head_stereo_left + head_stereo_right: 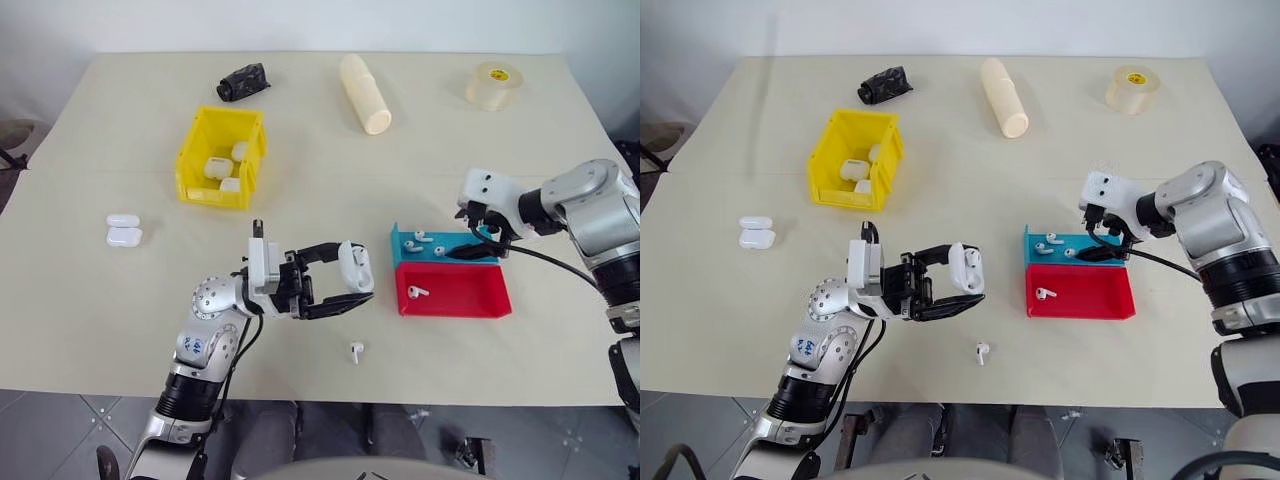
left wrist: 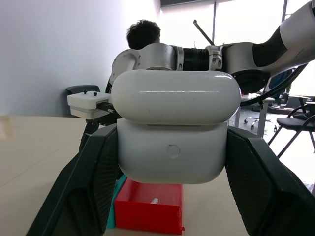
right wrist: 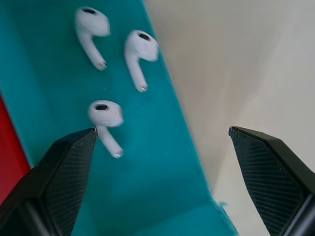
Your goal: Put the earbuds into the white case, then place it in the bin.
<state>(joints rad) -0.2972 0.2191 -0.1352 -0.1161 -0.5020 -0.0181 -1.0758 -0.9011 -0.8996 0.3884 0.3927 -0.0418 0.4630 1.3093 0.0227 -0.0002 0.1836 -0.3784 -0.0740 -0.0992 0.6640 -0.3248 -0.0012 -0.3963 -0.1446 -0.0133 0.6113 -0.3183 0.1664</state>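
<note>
Table (image 1: pixel 320 150), tool-clamped white case (image 1: pixel 356 266)

glossy white case (image 2: pixel 172 132), plastic yellow bin (image 1: pixel 222 157)

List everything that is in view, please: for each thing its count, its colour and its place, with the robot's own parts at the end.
white case: one, white, held in the left gripper above the table
bin: one, yellow, far left part of the table, white cases inside
spare case: one, white, on the table left of the bin
blue tray: one, blue, right of centre, three earbuds in it
red tray: one, red, against the blue tray's near side, one earbud inside
loose earbud: one, white, on the table near the front edge
black object: one, far side
cream cylinder: one, far side
tape roll: one, pale yellow, far right
table: one, cream
left gripper: shut on the case
right gripper: open, over the blue tray
</note>
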